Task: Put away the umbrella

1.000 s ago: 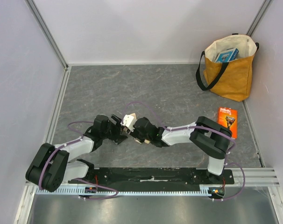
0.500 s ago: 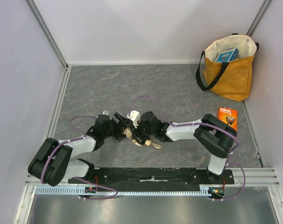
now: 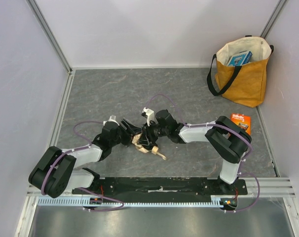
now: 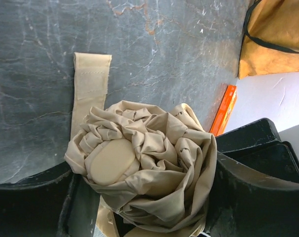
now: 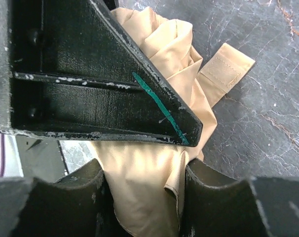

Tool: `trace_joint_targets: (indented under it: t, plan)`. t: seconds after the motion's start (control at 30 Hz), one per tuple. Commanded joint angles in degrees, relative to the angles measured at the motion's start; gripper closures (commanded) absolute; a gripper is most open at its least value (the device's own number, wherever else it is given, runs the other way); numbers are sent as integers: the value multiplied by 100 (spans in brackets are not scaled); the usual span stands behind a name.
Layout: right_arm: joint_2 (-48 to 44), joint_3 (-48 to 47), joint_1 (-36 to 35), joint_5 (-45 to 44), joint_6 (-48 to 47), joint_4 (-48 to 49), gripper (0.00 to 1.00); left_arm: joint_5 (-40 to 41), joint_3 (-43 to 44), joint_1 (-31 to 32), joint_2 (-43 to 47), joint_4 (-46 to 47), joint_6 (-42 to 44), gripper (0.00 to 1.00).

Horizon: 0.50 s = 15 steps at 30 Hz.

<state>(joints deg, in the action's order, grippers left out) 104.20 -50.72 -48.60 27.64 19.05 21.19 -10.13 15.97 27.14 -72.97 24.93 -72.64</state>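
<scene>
- Beige-cream fabric of the umbrella (image 3: pixel 138 142) is bunched in the near middle of the grey surface (image 3: pixel 115 94), between the two arms where they meet.
- Its small wooden knob (image 3: pixel 157 154) points toward the near edge, just off the bundle.
- Left pincer (image 3: pixel 135 137): in the left wrist view its fingers (image 4: pixel 36 202) stand on either side of the crumpled canopy (image 4: pixel 149 168), and fabric touches both (whether they squeeze or only cradle it, I cannot tell).
- The flat round cap (image 4: pixel 111 163) of the umbrella faces that camera, and the closing strap (image 4: pixel 89 84) trails out over the marbled surface.
- Right pincer (image 3: pixel 148 139): clenched on the umbrella, with a fold of fabric (image 5: pixel 149 168) caught between its two fingers (image 5: pixel 85 192) in the right wrist view.
- A black, scuffed finger of the other arm (image 5: pixel 90 94) crosses over the cloth there.
- The mustard tote bag (image 3: pixel 243 79) stands in the far right corner, well apart from the umbrella, with a blue box (image 3: pixel 239 59) inside.
- An orange razor pack (image 3: pixel 240 127) lies near the bag.
</scene>
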Motion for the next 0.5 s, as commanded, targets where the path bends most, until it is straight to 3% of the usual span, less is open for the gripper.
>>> trace_joint_targets:
  t: [0.0,0.07,0.27,0.37,0.47]
  plan:
    - [-155,-184,122,1287,634,1395,100,406,143,29,-24,-304,619,30]
    - [-146,-158,193,1533,775,1484,100,433,117,29,-15,-296,628,36]
    - [39,-245,281,1938,934,1555,100,231,91,29,-95,-84,663,76]
    - [-14,-438,281,1598,470,785,100,257,100,29,10,-251,664,98]
    - [-84,-693,281,913,-119,-366,100,275,82,29,151,-348,611,98]
